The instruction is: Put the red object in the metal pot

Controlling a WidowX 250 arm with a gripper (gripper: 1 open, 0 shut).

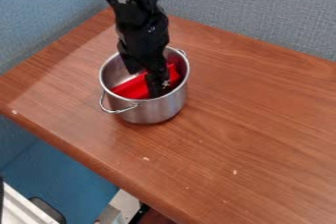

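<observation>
Starting at the left, the metal pot (143, 98) is seen on the wooden counter (250, 120) with its wire handle (112, 109) turned toward the front-left edge, and the red object (132, 88) is already lying inside it, low against the near wall. Directly over the block, the hand (159, 75) is lowered into the pot with its fingers spread wide and nothing gripped. If it is lifted carelessly, the rim could be caught and the pot tipped or dragged, or the block could be snagged and pulled back out.
</observation>
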